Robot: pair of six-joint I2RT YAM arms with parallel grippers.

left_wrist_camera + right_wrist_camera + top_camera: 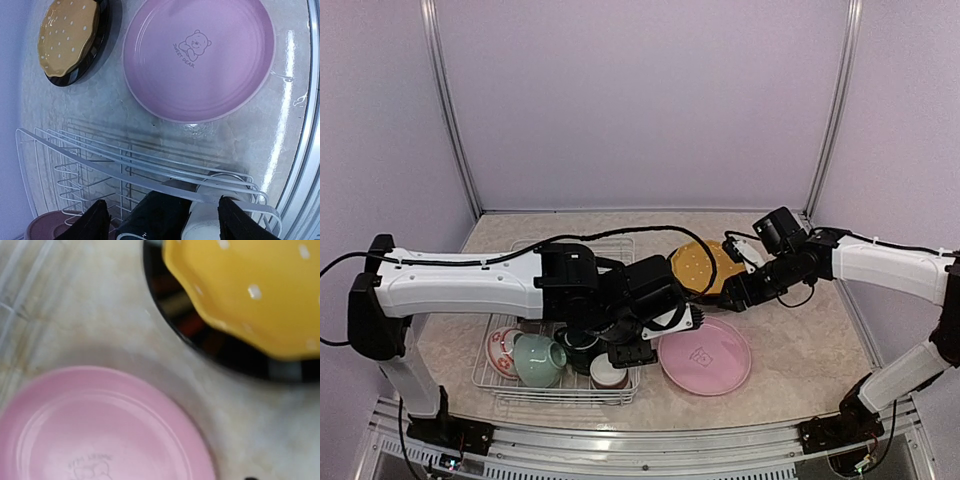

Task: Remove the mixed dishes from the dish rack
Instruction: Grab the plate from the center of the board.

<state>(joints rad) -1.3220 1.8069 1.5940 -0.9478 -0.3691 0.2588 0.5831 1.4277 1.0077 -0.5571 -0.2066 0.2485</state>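
Observation:
The white wire dish rack (520,385) stands at the near left. It holds a pale-green cup (540,360), a red-patterned white bowl (500,350), a dark cup (160,215) and a brown-white cup (207,222). My left gripper (165,210) hangs open over the rack's right end, its fingers on either side of the dark cup and the brown-white cup. A pink plate (705,357) lies on the table right of the rack. Behind it a yellow dotted plate (698,265) rests on a black plate (97,50). My right gripper (735,292) hovers beside that stack with its jaws apart and empty.
A dark red bowl (45,226) shows at the rack's edge in the left wrist view. Upright wire dividers (100,160) fill the rack's far part. The table's metal rim (305,165) runs along the near side. Purple walls enclose the table.

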